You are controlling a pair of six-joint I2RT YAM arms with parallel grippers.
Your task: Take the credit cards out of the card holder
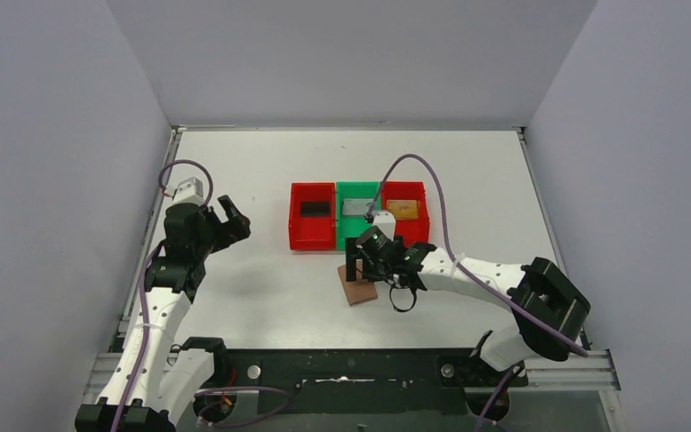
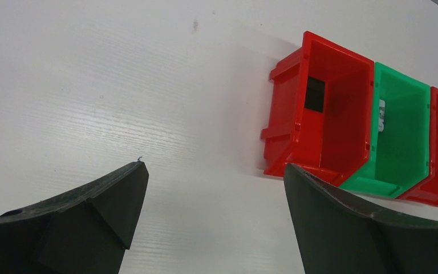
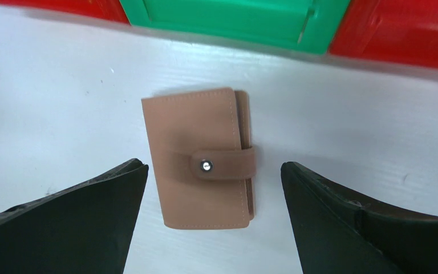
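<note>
Your card holder (image 3: 197, 157) lay closed, long axis pointing to the green bin (image 3: 222, 20), strap (image 3: 228, 165) across it. Your right gripper (image 3: 214, 165) and left gripper (image 2: 214, 168) stood wide open.

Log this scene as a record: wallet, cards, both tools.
wallet: closed, strap snapped, on table before green bin
black card: in left red bin
grey card: in green bin
gold card: in right red bin
left tool: open, over table, left of left red bin
right tool: open, above wallet
</note>
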